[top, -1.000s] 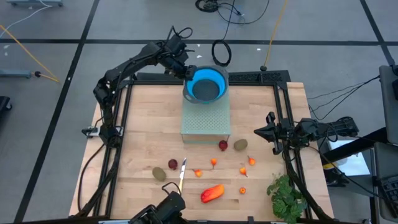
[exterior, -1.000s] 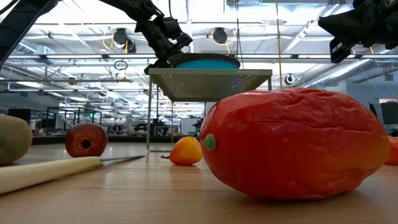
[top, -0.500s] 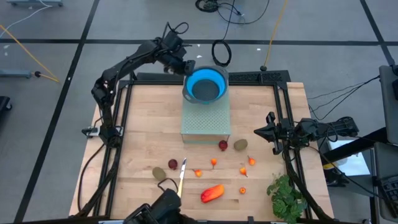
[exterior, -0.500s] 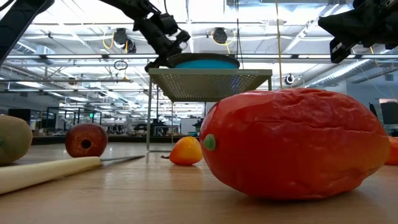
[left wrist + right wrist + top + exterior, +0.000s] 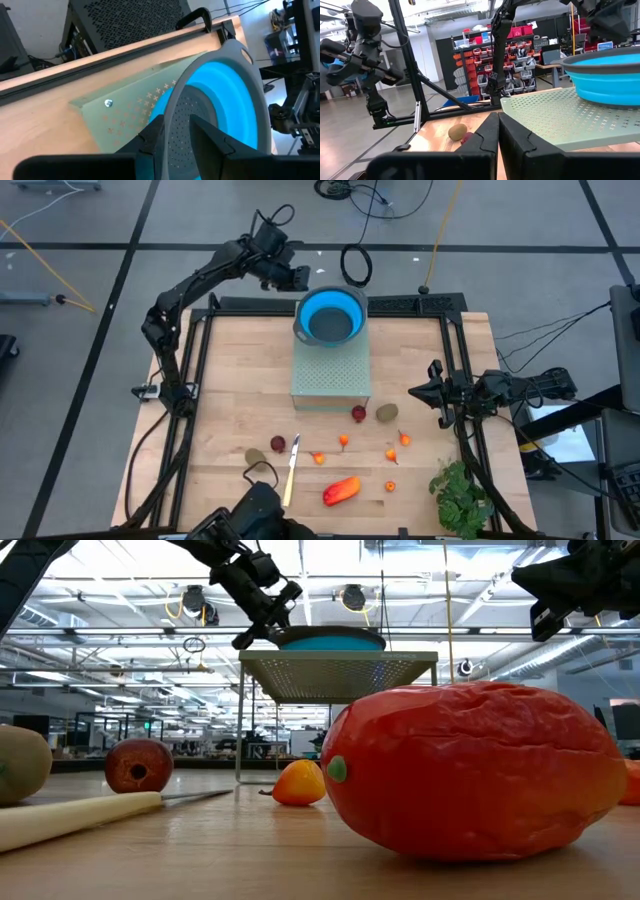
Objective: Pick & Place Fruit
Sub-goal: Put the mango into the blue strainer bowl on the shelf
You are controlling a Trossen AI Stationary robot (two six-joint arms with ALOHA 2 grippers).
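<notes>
The fruit lies on the table's near half: a red-orange oblong (image 5: 342, 490) (image 5: 480, 770), two kiwi-like ovals (image 5: 257, 459) (image 5: 387, 412), dark red balls (image 5: 278, 444) (image 5: 358, 413) and several orange bits (image 5: 343, 441). A blue bowl (image 5: 332, 315) (image 5: 235, 100) sits on a perforated grey stand (image 5: 330, 370). My left gripper (image 5: 297, 278) (image 5: 175, 122) is open, just off the bowl's far-left rim. My right gripper (image 5: 415, 393) (image 5: 498, 117) is shut and hovers at the table's right, to the right of one kiwi.
A pale-handled knife (image 5: 291, 465) lies among the near fruit, next to the left kiwi. A leafy green bunch (image 5: 460, 495) sits at the near right corner. A black frame (image 5: 200, 360) runs along the table's left, right and far sides. Bare wood (image 5: 230, 380) shows left of the stand.
My left gripper has drawn back from the bowl's far-left rim, toward the table's far edge and slightly up. The bowl has stayed on the stand.
</notes>
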